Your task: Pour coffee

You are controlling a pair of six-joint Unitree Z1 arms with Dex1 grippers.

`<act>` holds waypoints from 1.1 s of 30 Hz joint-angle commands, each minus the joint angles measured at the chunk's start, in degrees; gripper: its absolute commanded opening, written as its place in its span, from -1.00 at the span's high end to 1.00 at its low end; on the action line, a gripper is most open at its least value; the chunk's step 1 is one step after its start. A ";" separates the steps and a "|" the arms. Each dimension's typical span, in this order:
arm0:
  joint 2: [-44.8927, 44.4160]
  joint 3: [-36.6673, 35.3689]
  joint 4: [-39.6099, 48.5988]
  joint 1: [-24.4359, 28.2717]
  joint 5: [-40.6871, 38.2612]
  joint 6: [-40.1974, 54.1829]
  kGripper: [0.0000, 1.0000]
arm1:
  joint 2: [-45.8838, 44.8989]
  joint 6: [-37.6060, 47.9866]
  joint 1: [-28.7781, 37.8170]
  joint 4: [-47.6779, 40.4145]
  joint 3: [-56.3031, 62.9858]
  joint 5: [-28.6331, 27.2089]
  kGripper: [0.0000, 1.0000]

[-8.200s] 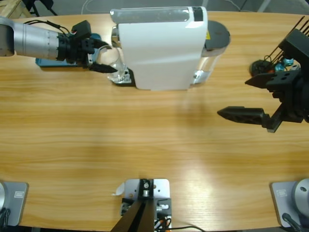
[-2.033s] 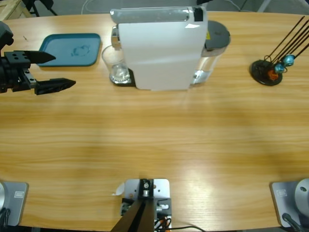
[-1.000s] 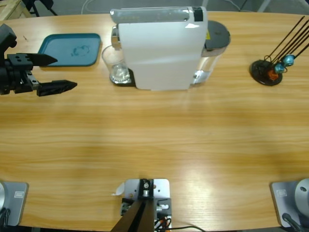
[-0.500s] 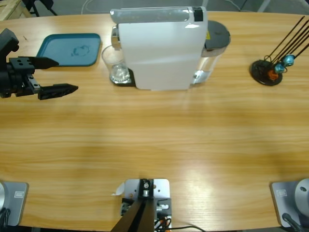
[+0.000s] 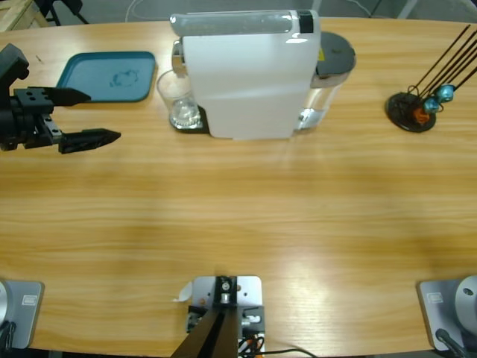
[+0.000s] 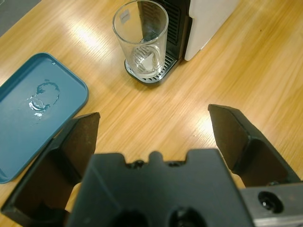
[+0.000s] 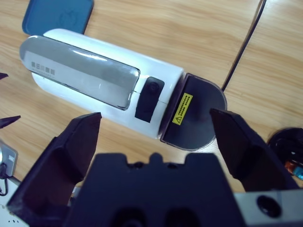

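We see the glass [image 5: 177, 101] on the drip tray just left of the coffee machine [image 5: 250, 71], the tray [image 5: 108, 76] further left, and the capsule stand [image 5: 417, 108] far right.

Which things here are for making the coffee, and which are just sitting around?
For the coffee:
- white coffee machine
- clear glass tumbler, something clear in the bottom, on the machine's black drip tray
- left gripper, open, pointing at the glass
- right gripper, open, off to the right of the machine
- black wire capsule stand

Just sitting around:
- flat teal tray
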 commanded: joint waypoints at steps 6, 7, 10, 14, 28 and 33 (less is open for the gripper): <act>0.72 2.09 -0.56 -0.42 -0.36 -1.28 -0.99 | -15.42 -1.53 3.40 -12.79 22.10 -0.32 -1.00; 0.61 2.16 -0.56 -0.49 -0.36 -1.53 -0.99 | -18.25 -1.64 4.10 -15.09 26.39 -0.30 -1.00; 0.86 2.67 -0.56 -0.51 -0.25 -1.56 -0.99 | -27.01 -3.08 4.98 -20.68 36.97 0.98 -1.00; 1.54 2.81 -0.59 -0.63 -0.10 -1.47 -0.99 | -37.96 -4.50 4.98 -25.90 50.17 0.71 -1.00; -2.73 4.76 -0.98 -1.84 -1.94 -1.51 -0.99 | -37.59 -11.36 4.72 -46.73 69.32 -1.78 -1.00; -4.42 6.06 -1.35 -2.18 -2.82 -3.85 -0.99 | -37.70 -12.12 4.72 -55.03 73.50 -2.22 -1.00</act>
